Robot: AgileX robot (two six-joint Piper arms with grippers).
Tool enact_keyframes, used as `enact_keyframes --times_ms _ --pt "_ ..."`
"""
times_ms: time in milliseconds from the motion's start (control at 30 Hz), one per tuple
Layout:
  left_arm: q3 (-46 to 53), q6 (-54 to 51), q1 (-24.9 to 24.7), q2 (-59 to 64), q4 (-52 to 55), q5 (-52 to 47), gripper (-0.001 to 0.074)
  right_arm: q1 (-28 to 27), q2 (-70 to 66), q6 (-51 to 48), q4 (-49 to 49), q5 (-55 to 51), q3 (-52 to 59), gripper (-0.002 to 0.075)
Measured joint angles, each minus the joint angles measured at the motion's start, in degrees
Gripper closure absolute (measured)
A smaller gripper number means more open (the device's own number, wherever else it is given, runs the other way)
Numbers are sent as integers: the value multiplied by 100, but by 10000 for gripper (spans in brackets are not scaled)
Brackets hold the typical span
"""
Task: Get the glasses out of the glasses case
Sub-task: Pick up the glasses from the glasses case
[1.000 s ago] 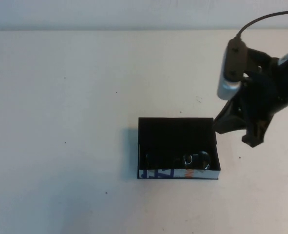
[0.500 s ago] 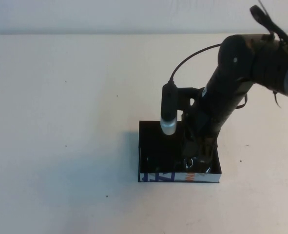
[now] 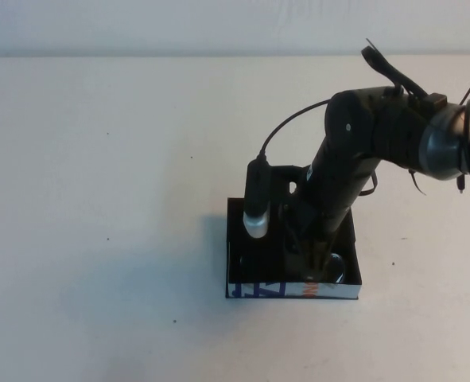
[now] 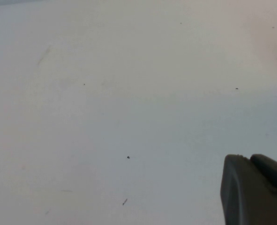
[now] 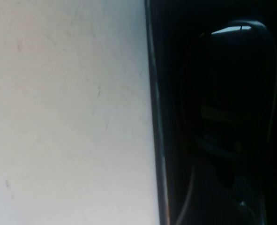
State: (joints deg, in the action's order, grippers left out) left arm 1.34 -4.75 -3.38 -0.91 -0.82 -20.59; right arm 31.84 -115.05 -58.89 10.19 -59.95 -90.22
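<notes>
The glasses case [image 3: 254,288], a black low-walled box whose near side is white with blue and orange print, sits right of the table's middle. The black glasses [image 3: 335,268] lie inside across its near half, with one shiny lens showing. My right gripper [image 3: 304,256] reaches down into the case, right at the glasses. The right wrist view shows the case wall [image 5: 153,117] and a dark lens of the glasses [image 5: 232,89] close up. My left gripper [image 4: 249,160] shows only in the left wrist view, shut and empty above bare table.
The pale table [image 3: 99,199] stretches to the left of the case and in front of it. The right arm and its wrist camera [image 3: 256,208] hang over the far half of the case. A pale wall runs along the table's far edge.
My right arm has swung in from the right and come down into the case, over the glasses. The case has stayed in place.
</notes>
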Motion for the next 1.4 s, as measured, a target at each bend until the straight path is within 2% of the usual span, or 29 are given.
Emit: enact_keyframes --times_ms 400,467,667,800,933,1067,1167,1400 --pt "0 0 0 0 0 0 739 0 -237 8 10 155 -9 442" --pt "0 0 0 0 0 0 740 0 -247 83 38 155 -9 487" --pt "0 0 0 0 0 0 739 0 -247 808 47 -267 -385 694" --pt "0 0 0 0 0 0 739 0 -186 1561 -22 -821 -890 713" --pt "0 0 0 0 0 0 739 -43 162 2649 -60 -932 -1104 713" --pt "0 0 0 0 0 0 739 -267 702 3610 -38 -1000 -1089 713" --pt "0 0 0 0 0 0 740 -529 1262 3903 56 -1000 -804 713" --pt "0 0 0 0 0 0 739 -1538 2596 4295 265 -1045 995 714"
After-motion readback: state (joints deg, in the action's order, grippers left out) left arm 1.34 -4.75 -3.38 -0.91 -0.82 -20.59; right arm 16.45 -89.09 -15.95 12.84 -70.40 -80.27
